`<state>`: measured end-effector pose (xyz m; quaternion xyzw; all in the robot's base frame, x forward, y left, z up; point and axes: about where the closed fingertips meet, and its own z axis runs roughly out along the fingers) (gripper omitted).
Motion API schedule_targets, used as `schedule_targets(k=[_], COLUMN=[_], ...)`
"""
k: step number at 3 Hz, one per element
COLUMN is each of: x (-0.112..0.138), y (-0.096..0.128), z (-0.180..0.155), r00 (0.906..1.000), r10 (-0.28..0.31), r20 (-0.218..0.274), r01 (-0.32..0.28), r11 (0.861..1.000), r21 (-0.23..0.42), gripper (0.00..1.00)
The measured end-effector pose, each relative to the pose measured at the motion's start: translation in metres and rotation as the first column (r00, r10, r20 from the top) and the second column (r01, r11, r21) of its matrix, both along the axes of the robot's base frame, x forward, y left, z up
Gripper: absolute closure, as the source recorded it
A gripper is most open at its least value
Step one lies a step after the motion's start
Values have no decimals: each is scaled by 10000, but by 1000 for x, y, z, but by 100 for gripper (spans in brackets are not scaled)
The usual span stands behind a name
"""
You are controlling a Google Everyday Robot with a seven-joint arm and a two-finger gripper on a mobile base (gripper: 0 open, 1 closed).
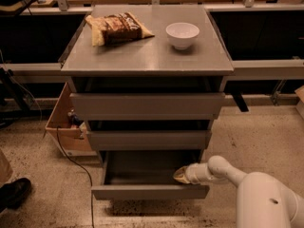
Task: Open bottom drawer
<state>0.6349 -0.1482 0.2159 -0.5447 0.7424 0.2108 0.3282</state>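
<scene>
Inside pulled-out bottom drawer (149, 192), at rt side, sits hand (182, 175), grip unclear.

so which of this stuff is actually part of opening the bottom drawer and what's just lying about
For the job:
bottom drawer, pulled out
hand, at the drawer's right end, just behind its front panel

Just lying about:
chip bag and white bowl on the cabinet top
top drawer, middle drawer
cardboard box on the floor, left
</scene>
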Motion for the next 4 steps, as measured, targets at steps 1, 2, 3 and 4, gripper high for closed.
schedule_targets(k=[1,2,3,4], x=[8,18,20,3], y=[9,16,24,27], z=[-20,-34,-45,-57], r00=[9998,9992,9964,9864], r10=[156,332,671,1128], r20=[-147,-233,-521,-1195], r01=[-164,-354,-729,-1248], r11=[9983,9941,9902,9873], r21=[-556,-1024,-1195,-985], gripper=[100,100,100,100])
